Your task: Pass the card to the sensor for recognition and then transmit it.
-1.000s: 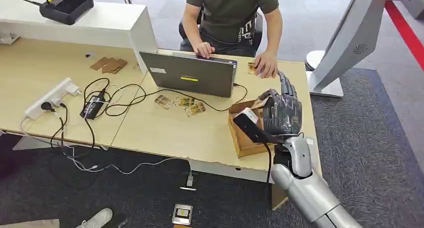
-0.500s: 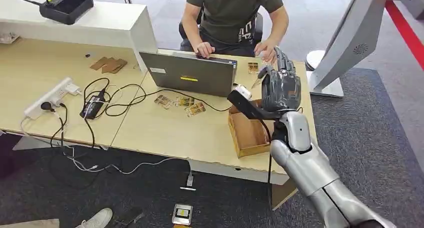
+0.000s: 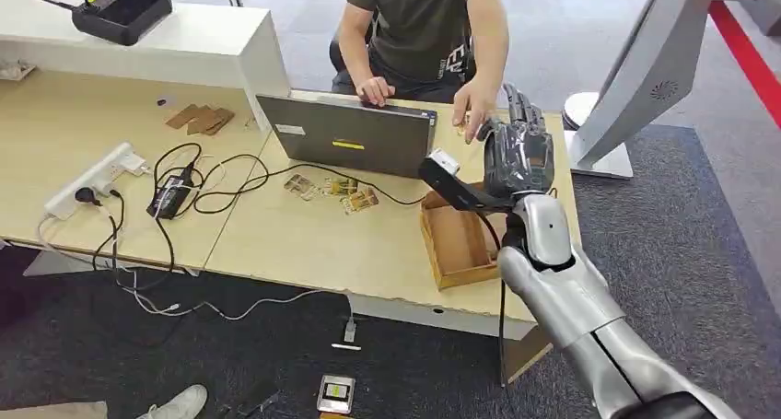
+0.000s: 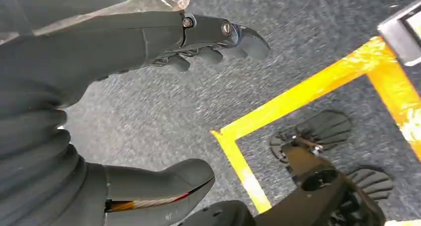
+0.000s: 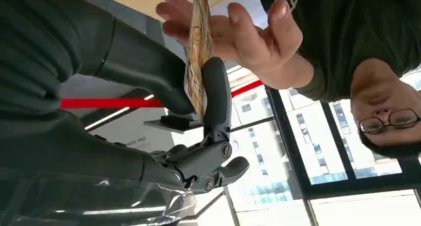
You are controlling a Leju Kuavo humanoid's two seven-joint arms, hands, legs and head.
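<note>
The right hand pinches one thin, flat card between its thick grey thumb and a darker finger; the card stands edge-on in the right wrist view, its face printed in yellow and brown. A person's hand, palm open and fingers spread, lies just beside the card's far end, and whether it touches the card I cannot tell. In the head view the right hand is raised above the far right corner of the tabletop, close to the person's hand, and a clear plastic film covers its back. The left hand hangs over grey carpet marked with yellow tape, grasping nothing, thumb and fingers well apart.

On the tabletop, just below the right hand, sits one shallow rectangular wooden tray. To the left of the tray stands one grey laptop, its lid back turned toward the robot. Near the laptop's front lie three small cards in a loose row, and one more card lies beside the person's hand. Further left of the laptop, black cables loop to a white power strip.
</note>
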